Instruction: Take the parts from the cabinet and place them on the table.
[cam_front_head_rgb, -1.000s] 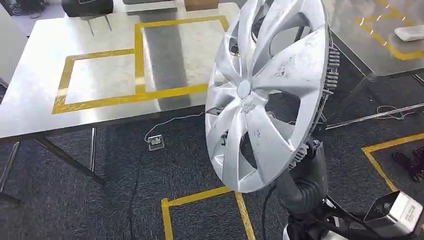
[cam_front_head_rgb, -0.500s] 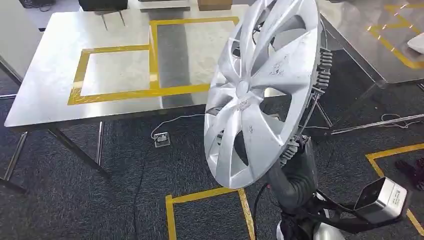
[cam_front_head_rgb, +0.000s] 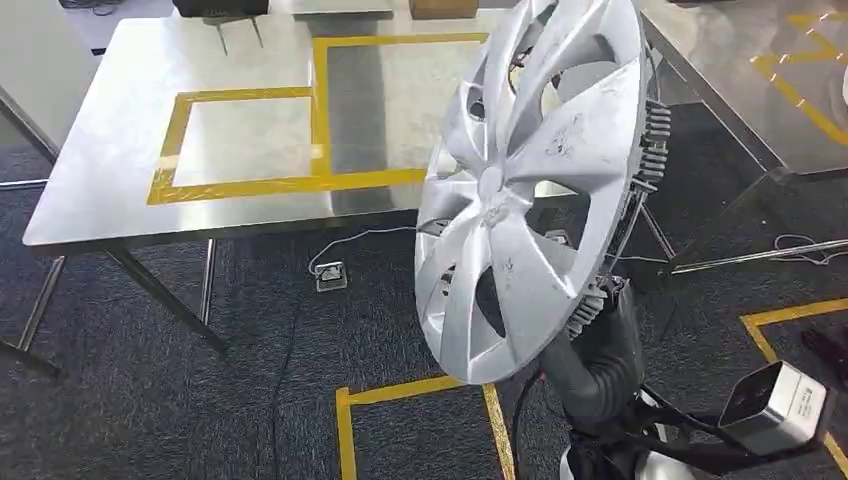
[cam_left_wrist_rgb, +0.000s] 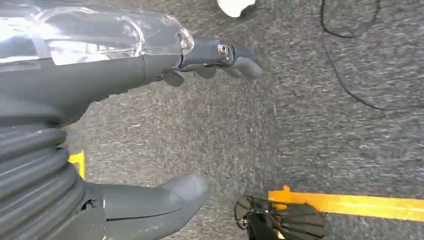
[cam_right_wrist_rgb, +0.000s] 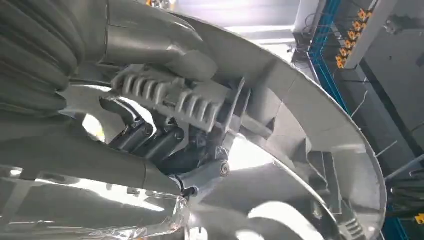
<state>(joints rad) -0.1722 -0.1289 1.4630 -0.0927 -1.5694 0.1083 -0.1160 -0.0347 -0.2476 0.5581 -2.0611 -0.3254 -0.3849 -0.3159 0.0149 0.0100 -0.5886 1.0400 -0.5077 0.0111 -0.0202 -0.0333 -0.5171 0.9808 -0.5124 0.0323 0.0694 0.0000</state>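
A large silver wheel cover (cam_front_head_rgb: 520, 200) stands upright on edge in front of me, held up over the dark carpet. My right hand (cam_front_head_rgb: 598, 305) grips its lower rim from behind. In the right wrist view the thumb lies on the rim while the dark fingers (cam_right_wrist_rgb: 150, 137) hook into the ribbed inside of the wheel cover (cam_right_wrist_rgb: 300, 130). The steel table (cam_front_head_rgb: 120, 140) with yellow tape rectangles lies ahead and to the left. In the left wrist view my left hand (cam_left_wrist_rgb: 195, 120) hangs over the carpet, fingers apart, holding nothing.
A second steel table (cam_front_head_rgb: 740, 70) with yellow tape stands at the right. A floor socket with a white cable (cam_front_head_rgb: 330, 275) lies under the near table's edge. Yellow tape lines (cam_front_head_rgb: 400, 395) mark the carpet. A dark object (cam_front_head_rgb: 220, 8) sits at the table's far edge.
The whole scene has slid to the right and slightly up in the picture, so the camera has moved. The wheel cover stays held the same way in my right hand.
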